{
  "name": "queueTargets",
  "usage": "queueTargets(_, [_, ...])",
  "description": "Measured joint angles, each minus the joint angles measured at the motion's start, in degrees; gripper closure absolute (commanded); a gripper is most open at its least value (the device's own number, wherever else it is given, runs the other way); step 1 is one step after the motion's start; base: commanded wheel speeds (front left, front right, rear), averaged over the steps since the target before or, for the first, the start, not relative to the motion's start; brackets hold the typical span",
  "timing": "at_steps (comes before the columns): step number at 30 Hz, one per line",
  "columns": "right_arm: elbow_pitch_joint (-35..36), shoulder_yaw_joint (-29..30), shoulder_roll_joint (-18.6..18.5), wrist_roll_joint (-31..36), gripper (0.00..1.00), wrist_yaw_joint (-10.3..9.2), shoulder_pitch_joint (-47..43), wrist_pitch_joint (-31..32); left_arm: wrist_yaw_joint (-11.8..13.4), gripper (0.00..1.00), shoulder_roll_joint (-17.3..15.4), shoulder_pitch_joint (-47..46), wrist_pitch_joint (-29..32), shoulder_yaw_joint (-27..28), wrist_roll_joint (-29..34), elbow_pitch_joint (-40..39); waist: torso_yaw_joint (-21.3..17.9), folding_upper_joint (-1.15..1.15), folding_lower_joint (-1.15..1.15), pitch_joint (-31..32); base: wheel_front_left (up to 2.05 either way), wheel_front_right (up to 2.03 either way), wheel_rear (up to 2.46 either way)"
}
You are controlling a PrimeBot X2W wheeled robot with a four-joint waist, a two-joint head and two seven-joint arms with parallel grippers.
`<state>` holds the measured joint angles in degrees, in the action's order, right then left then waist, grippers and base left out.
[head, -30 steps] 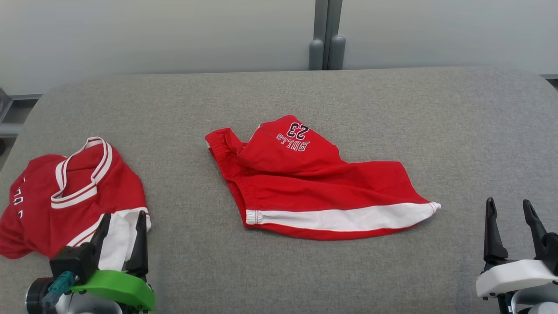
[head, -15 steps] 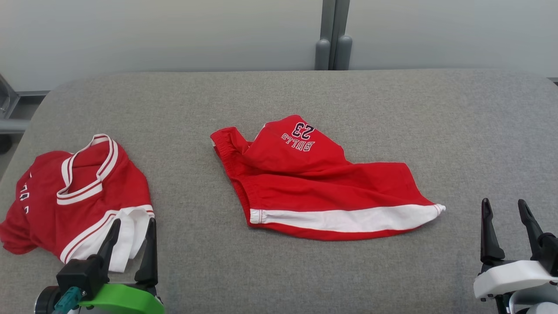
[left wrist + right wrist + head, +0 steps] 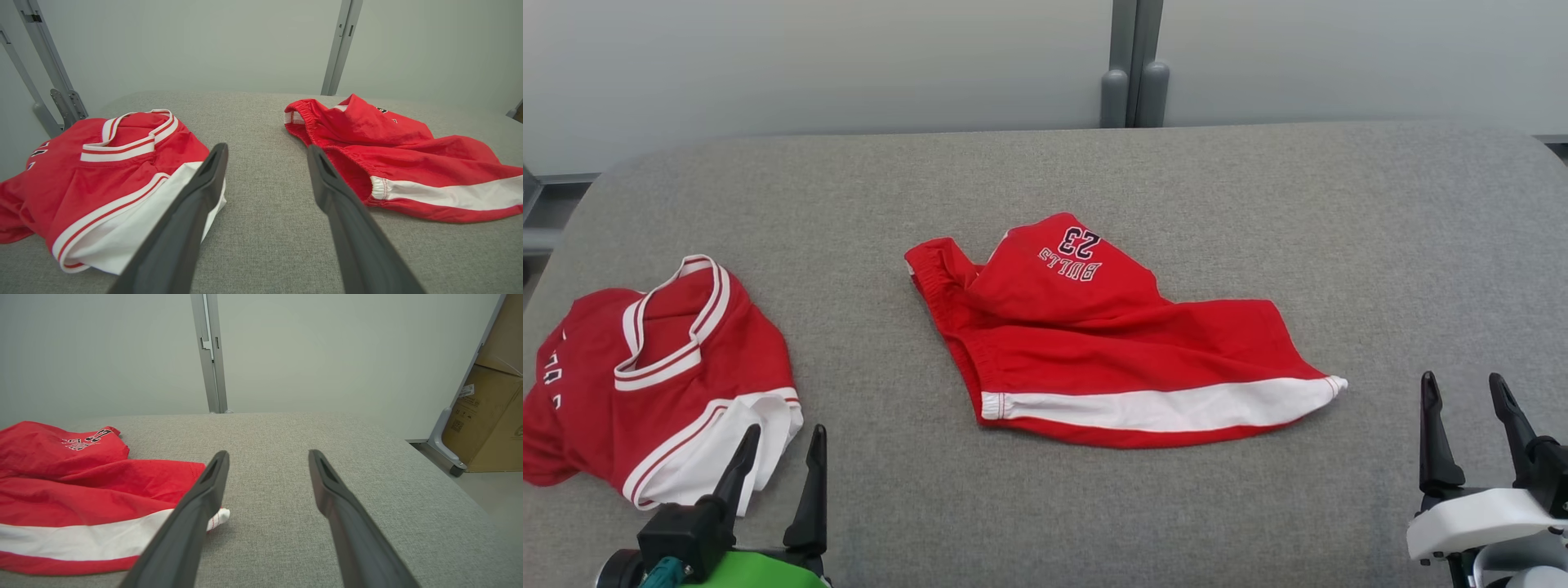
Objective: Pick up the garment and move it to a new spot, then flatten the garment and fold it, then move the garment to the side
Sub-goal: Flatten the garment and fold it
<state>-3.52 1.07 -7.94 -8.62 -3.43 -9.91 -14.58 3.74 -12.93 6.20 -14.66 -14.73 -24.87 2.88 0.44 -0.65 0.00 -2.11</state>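
Note:
Two red garments lie on the grey padded table (image 3: 1258, 204). Red shorts (image 3: 1111, 343) with a white side stripe and "BULLS 23" print lie crumpled at the middle; they also show in the wrist views (image 3: 408, 163) (image 3: 81, 486). A red jersey (image 3: 662, 367) with white trim lies bunched at the left (image 3: 102, 171). My left gripper (image 3: 786, 433) is open and empty just off the jersey's white hem, its fingers (image 3: 267, 149) pointing between the two garments. Right of the shorts' corner, my right gripper (image 3: 1462, 382) hangs open and empty (image 3: 267, 453).
A pale wall with a grey post (image 3: 1131, 73) stands behind the table. Beyond the table's right end is floor with a cardboard box (image 3: 494, 416) and a wheeled frame leg (image 3: 443, 445). Bare grey fabric lies between and in front of the garments.
My left gripper has drawn back toward me and slightly right, off the jersey's white hem. The head camera swayed a little. The garments lie as before.

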Motion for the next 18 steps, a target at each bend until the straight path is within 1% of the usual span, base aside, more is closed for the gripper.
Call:
queueTargets(5, [0.0, 0.1, 0.3, 0.0, 0.00, 0.08, 0.0, 0.0, -0.9, 0.00, 0.3, 0.1, 0.0, -0.3, 0.3, 0.1, -0.3, 0.00, 0.00, -0.2, 0.00, 0.00, 0.00])
queueTargets(8, [-0.3, 0.0, 0.3, 0.0, 0.00, 0.63, 0.0, 0.0, -2.7, 0.00, 0.6, 0.8, 0.0, -2.8, -0.2, 0.5, -0.5, 0.00, 0.00, -0.7, 0.00, 0.00, 0.00])
queueTargets(12, [-0.9, -1.1, 0.2, 0.3, 0.00, 1.53, 0.3, 0.0, -4.1, 0.00, 1.2, 0.9, 0.1, -5.1, -0.2, 0.5, -0.7, 0.00, 0.00, -1.8, 0.00, 0.00, 0.00])
queueTargets(18, [-5.3, -2.7, -0.8, 1.4, 0.00, 2.89, 2.9, 0.1, -5.6, 0.00, 2.5, -1.3, 3.6, -8.0, -0.5, 0.2, -1.0, 0.00, 0.00, -4.1, 0.00, 0.00, 0.00])
